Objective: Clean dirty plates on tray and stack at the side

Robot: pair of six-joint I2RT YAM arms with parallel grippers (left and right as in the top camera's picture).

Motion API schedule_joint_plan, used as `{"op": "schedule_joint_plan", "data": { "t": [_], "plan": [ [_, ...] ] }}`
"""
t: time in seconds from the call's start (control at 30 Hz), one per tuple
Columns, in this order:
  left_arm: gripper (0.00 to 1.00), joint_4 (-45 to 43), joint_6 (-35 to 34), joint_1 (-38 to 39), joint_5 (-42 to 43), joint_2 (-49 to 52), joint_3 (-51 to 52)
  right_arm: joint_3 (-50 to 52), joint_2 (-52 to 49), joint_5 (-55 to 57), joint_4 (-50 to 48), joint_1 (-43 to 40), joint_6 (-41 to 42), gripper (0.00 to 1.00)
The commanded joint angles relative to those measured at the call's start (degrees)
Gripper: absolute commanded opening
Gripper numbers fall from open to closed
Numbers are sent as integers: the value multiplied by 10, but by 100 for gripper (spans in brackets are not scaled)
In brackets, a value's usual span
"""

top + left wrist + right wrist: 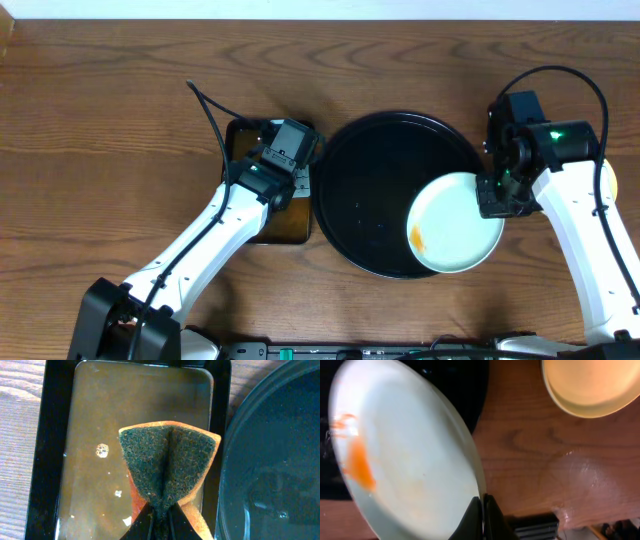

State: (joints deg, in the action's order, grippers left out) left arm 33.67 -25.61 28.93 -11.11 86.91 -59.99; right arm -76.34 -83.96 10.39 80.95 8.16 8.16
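A pale mint-white plate [455, 222] with an orange sauce smear lies tilted over the right part of the large round black tray [370, 190]. My right gripper [497, 195] is shut on its right rim; the right wrist view shows the plate [405, 455] pinched at its edge between the fingers [483, 510]. A cream-yellow plate [585, 385] sits on the wood at the far right, mostly hidden under the right arm from overhead [610, 180]. My left gripper [160, 520] is shut on a green-and-orange sponge [167, 467] above the rectangular pan [100, 420].
The rectangular dark pan [240, 150] holds brownish water and stands just left of the tray. Bare wood tabletop [110, 120] spreads to the left and back. A wet patch [570, 475] shows on the wood right of the tray.
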Motion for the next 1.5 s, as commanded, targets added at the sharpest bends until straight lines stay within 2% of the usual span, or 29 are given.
{"op": "schedule_joint_plan", "data": {
  "t": [0.0,0.17,0.43,0.5,0.67,0.83,1.07,1.33,1.47],
  "plan": [
    [8,2,3,-3,-12,0,2,-2,2,-3,-13,1,21,1],
    [8,2,3,-3,-12,-1,2,-2,-2,-7,-53,-22,36,1],
    [8,5,3,-3,-12,0,2,-2,-6,-12,-32,-29,36,1],
    [8,5,3,-3,-12,0,2,-2,-6,-20,-32,-29,36,13],
    [8,6,3,-3,-12,0,2,0,-6,-43,-41,-30,36,23],
    [8,6,3,-3,-12,-1,2,10,-6,-49,-49,-34,36,41],
    [8,6,3,-3,-12,0,2,79,-6,-80,-112,-70,36,43],
    [8,6,3,-3,-12,0,2,171,-6,-170,-202,-176,33,44],
    [8,6,3,-3,-12,0,2,202,-6,-202,-237,-201,12,45]
  ]
}}
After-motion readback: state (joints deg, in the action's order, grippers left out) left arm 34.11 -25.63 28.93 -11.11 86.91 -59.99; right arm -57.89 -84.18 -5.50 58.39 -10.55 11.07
